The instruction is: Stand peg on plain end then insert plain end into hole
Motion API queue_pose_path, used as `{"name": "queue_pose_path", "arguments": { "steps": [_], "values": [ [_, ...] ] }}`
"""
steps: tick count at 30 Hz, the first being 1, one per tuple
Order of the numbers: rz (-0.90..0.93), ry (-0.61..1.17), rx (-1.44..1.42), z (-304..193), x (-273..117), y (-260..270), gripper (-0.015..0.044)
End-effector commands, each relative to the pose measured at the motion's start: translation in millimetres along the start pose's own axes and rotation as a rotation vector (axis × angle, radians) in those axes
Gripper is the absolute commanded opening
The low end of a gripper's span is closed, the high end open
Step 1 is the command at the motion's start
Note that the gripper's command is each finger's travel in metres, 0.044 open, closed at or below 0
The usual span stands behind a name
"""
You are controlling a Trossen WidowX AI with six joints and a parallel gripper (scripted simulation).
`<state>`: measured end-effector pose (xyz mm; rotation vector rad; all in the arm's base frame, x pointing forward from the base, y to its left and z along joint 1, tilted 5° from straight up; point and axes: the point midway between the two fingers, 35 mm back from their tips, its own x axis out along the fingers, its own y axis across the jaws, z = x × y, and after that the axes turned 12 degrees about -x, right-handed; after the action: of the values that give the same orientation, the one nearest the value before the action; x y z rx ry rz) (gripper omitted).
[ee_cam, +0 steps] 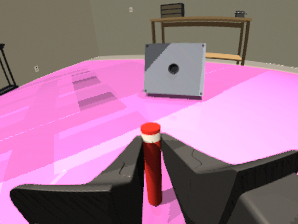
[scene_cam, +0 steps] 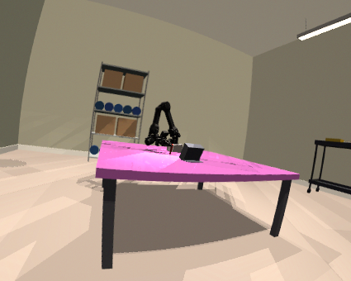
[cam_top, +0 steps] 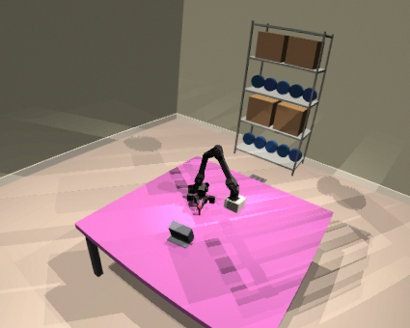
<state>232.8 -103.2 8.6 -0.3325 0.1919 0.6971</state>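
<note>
A red peg [ee_cam: 154, 170] [cam_top: 200, 210] [scene_cam: 171, 150] with a white band near its upper end stands about upright between the fingers. My gripper [ee_cam: 150, 139] is shut on it just below the band, with the plain end down. Whether that end touches the table cannot be told. The grey sloped panel [ee_cam: 188, 80] stands beyond the peg in the wrist view, its dark round hole [ee_cam: 173, 69] facing the gripper. The panel's block also shows in the top view [cam_top: 180, 232] and in the exterior view [scene_cam: 192, 152], apart from the peg.
The pink table [cam_top: 131, 232] [scene_cam: 133, 169] carries the arm's pale base [cam_top: 234, 204] and the panel block. A shelf rack with boxes and blue round things stands on the floor behind the table. A wooden bench [ee_cam: 200, 20] stands far beyond the panel.
</note>
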Motion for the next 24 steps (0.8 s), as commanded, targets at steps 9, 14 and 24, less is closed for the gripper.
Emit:
{"name": "queue_pose_path", "arguments": {
  "steps": [9,14,24],
  "values": [
    [-0.005,-0.007,0.004,-2.6,-2.5,1.0,0.0049],
    [-0.009,-0.011,0.007,-3.0,-3.5,1.2,0.0049],
    [-0.017,-0.021,0.012,-3.7,-5.3,1.7,0.0049]
  ]
}}
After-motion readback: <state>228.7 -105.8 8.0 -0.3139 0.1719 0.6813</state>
